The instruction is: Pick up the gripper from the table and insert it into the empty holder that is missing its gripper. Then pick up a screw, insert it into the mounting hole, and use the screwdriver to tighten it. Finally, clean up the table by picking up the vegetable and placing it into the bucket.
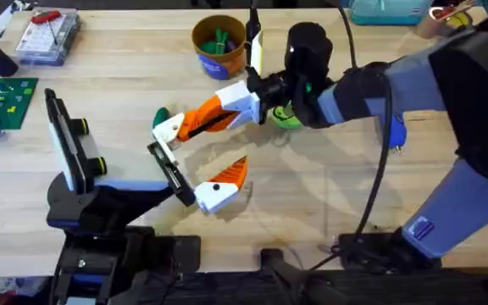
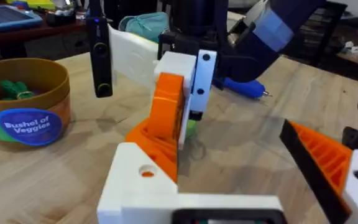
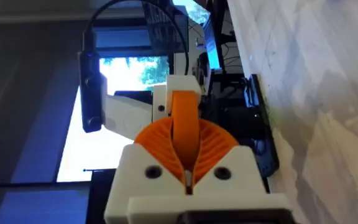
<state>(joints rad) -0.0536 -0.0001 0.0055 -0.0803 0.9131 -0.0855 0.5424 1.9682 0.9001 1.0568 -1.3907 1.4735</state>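
While the right gripper (image 1: 210, 119) clamps the gripper (image 1: 169, 128) just above the holder (image 1: 169, 172), seating, screw, tightening and vegetable cleanup apparently remain

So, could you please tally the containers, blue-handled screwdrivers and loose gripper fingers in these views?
Containers: at least 3, the bucket, the clear box and the cup at the back right
Blue-handled screwdrivers: 1, the screwdriver
Loose gripper fingers: 1, the gripper, clamped in the right gripper
Total: at least 5
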